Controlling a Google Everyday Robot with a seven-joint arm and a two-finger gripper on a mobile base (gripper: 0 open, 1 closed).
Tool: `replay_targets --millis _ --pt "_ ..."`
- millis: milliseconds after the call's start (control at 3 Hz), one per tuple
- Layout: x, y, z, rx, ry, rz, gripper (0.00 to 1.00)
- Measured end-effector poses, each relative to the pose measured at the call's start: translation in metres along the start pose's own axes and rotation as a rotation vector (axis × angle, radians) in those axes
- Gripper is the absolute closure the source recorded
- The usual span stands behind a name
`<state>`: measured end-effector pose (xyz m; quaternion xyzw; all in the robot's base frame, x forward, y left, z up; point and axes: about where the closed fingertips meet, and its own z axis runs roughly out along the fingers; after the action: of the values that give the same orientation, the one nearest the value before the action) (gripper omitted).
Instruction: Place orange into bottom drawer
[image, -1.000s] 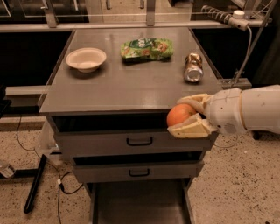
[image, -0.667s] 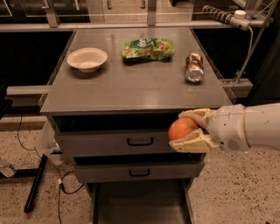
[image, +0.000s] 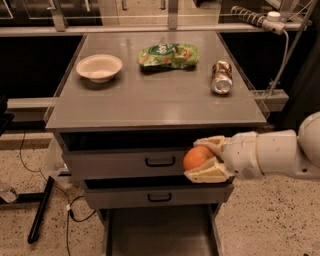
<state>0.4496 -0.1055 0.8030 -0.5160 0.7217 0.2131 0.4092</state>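
In the one camera view, right of centre: gripper (image: 198, 159) closed around the orange (image: 197, 156), cream fingers (image: 207, 174) above and below the fruit. Held in the air in front of the upper drawer front (image: 115, 164), just above the seam with the second drawer front (image: 120, 197). Lower than a second ago, when level with the front edge of the cabinet top (image: 160, 102); also a touch further left. Already high over the bottom drawer (image: 160, 235), pulled open at the bottom centre of the frame. Probably mid-descent, with the rest of the carry-down and the release both left to do. Next, by the look of it: further down and slightly left, clear of the black handles (image: 160, 161), then letting go low over the drawer floor to limit rolling. Sitting on the cabinet top in the upper frame: white bowl (image: 99, 67) at left, green snack bag (image: 168, 55) in the middle, tipped can (image: 222, 77) at right.
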Motion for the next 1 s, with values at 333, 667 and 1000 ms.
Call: replay_targets --millis 333,667,1000 --pt "0.061 0.010 0.046 -0.038 -0.014 0.061 1.00" --pt "0.116 0.016 0.080 -0.025 -0.030 0.076 1.00" --pt "0.163 0.018 0.101 0.000 -0.023 0.092 1.00"
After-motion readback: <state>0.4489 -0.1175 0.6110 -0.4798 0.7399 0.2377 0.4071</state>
